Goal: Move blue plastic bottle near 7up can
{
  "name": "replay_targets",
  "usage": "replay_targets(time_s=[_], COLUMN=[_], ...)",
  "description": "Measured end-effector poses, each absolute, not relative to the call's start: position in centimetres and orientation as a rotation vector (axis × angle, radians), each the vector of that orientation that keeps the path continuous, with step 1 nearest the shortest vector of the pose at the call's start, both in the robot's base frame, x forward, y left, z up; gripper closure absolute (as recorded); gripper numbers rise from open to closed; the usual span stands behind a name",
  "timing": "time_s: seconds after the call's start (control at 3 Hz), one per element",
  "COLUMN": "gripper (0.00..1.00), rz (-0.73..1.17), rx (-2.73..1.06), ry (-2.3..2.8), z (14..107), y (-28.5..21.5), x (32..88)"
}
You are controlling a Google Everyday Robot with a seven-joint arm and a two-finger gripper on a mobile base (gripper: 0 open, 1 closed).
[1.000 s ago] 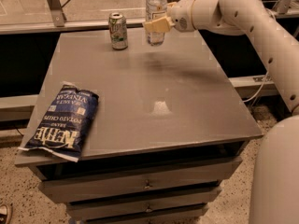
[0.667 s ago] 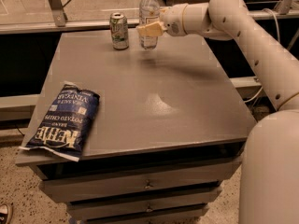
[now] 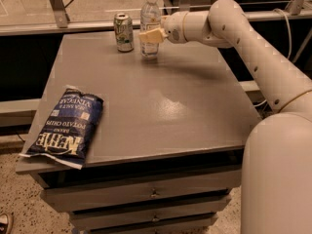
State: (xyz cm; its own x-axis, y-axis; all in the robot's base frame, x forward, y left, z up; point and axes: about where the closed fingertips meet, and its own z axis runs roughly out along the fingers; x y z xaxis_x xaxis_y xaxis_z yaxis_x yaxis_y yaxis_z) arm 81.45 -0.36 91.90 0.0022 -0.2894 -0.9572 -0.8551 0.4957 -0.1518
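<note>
You have the gripper (image 3: 150, 35) at the far edge of the flat grey table (image 3: 170, 96), reaching in from the right on the end of the cream, jointed arm (image 3: 243, 30). It is clamped on the blue plastic bottle (image 3: 150, 18), a tall clear water bottle with a white screw cap: 1 tan finger (image 3: 153, 34) lies across the bottle's front at about mid-height, and the bottle stands upright between the jaws. Its base sits at the level of the tabletop (you cannot tell from this angle whether it rests on the surface or hangs just above it).

The 7up can (image 3: 124, 32), a small silvery-green metal soda can, stands upright just to the left of the bottle. The 2 are close together but not touching, with a narrow strip of grey table showing between them. The can reaches roughly half the bottle's height.

Well apart from both, at the near left corner of the table, you see the dark blue crinkled chip bag (image 3: 66, 126) lying flat, with its white lettering facing up and its lower end reaching the table's edge. The middle and right of the tabletop carry only a soft light reflection. Below the front edge, grey drawers (image 3: 151, 193) with small handles are stacked one above the other.
</note>
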Motion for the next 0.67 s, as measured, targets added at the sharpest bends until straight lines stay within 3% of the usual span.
replay_targets(time_s=[0.33, 0.67], gripper=[0.85, 0.61], rz=[0.602, 0.607], rx=[-1.014, -1.013], ry=[1.559, 1.573], z=[91.09, 90.22], y=[0.46, 1.23], x=[82.33, 83.19])
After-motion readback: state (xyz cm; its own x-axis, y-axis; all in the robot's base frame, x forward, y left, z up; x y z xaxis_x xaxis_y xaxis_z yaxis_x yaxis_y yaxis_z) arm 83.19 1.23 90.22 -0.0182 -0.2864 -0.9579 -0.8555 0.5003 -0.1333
